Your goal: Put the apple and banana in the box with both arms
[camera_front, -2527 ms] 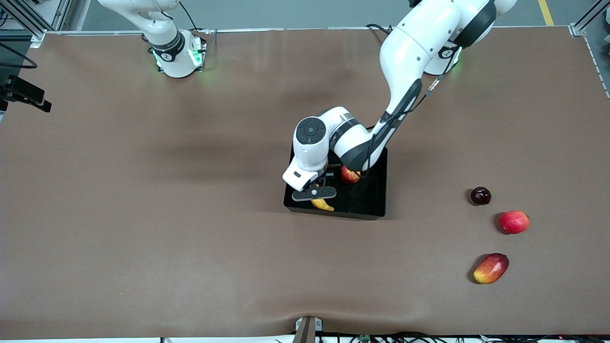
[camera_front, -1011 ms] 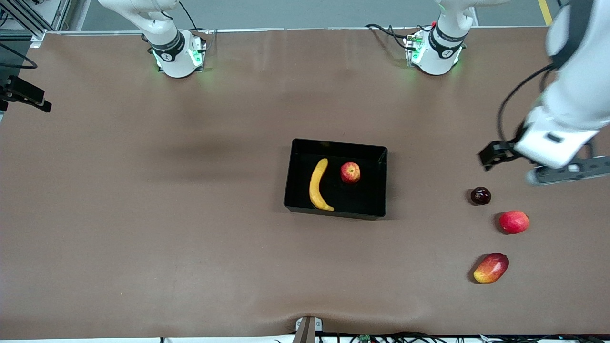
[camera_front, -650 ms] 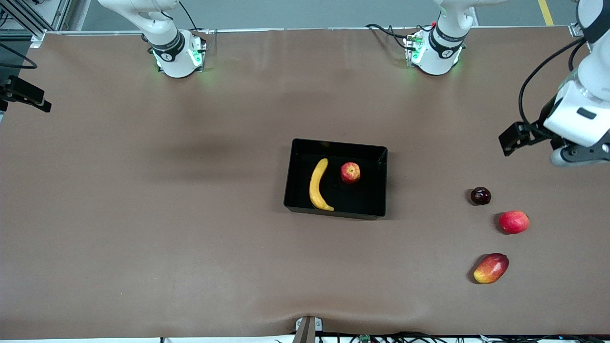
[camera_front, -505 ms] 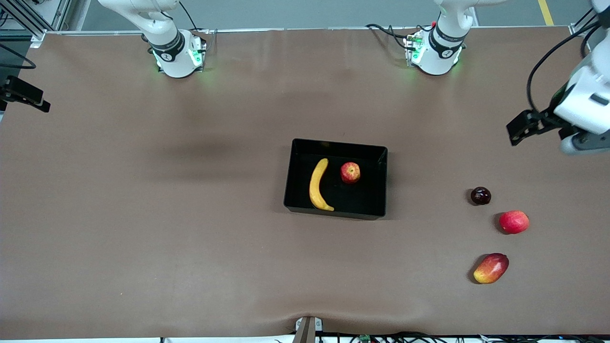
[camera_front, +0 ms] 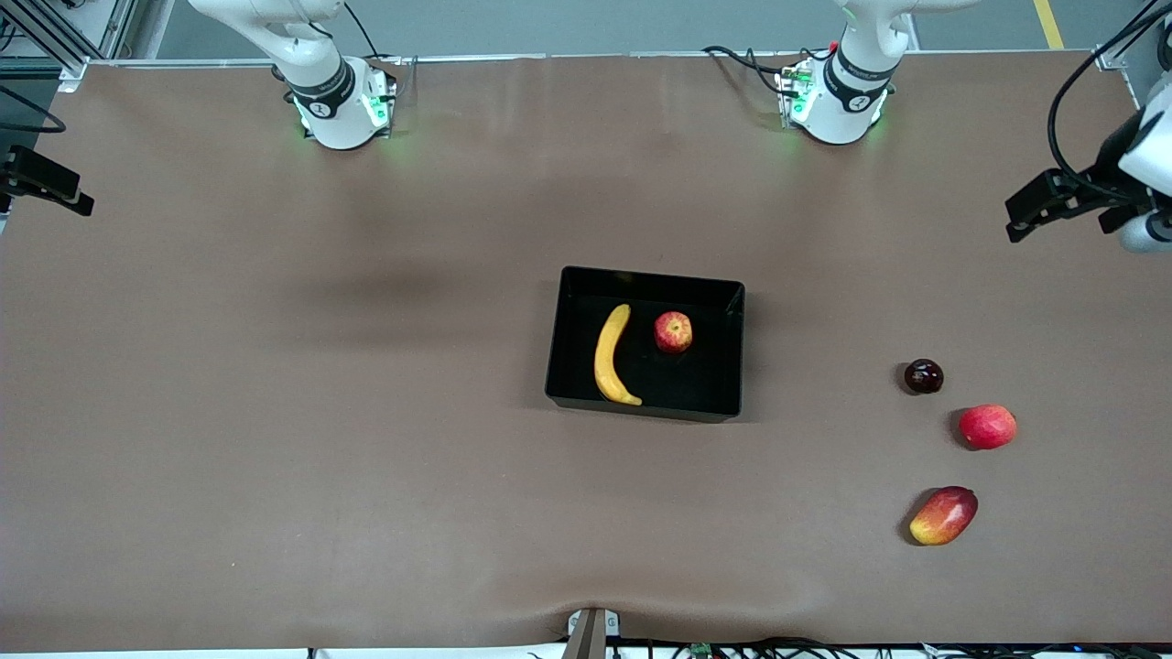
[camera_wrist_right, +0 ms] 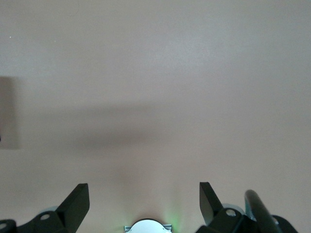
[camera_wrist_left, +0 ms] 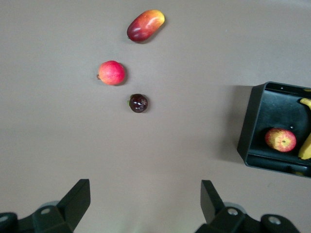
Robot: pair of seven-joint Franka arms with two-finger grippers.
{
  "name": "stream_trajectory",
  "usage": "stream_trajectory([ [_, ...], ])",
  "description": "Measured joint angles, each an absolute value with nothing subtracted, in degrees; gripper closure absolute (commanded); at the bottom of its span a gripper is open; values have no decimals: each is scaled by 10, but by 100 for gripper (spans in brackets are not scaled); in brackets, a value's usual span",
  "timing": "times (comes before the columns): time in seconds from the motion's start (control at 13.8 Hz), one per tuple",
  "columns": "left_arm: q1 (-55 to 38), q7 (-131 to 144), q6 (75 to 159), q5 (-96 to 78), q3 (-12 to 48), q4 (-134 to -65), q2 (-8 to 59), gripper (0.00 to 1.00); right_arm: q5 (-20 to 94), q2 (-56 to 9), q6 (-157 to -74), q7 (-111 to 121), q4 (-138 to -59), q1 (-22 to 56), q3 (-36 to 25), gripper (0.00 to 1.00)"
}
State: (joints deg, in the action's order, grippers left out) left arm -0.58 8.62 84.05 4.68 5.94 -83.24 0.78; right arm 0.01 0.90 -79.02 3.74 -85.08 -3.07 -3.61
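The black box (camera_front: 716, 375) stands mid-table. The yellow banana (camera_front: 607, 357) and the red, yellow-streaked apple (camera_front: 673, 332) lie side by side in it. In the left wrist view the box (camera_wrist_left: 252, 121) shows at the edge with the apple (camera_wrist_left: 280, 140) and part of the banana (camera_wrist_left: 306, 145) inside. My left gripper (camera_wrist_left: 145, 194) is open and empty, high over bare table at the left arm's end. My right gripper (camera_wrist_right: 143, 194) is open and empty, up over bare table by its own base (camera_wrist_right: 146, 227). It is at the far left edge of the front view.
Three other fruits lie on the table toward the left arm's end: a dark round one (camera_front: 923, 376), a pinkish-red round one (camera_front: 987, 426) and a red-and-yellow oval one (camera_front: 943, 515). They also show in the left wrist view (camera_wrist_left: 138, 103).
The left gripper was down in the box over the banana. It has left the banana there and drawn up and away toward the left arm's end. The right arm has not moved.
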Motion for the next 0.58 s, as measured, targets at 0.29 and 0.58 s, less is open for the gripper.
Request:
stream_trajectory([
  [0.29,-9,86,831,29,59,-845,-16,0,0,9,-790,38,-851,-31,-36,0],
  [0.58,-6,66,832,23,54,-849,-13,0,0,9,-790,38,-851,-31,-36,0],
])
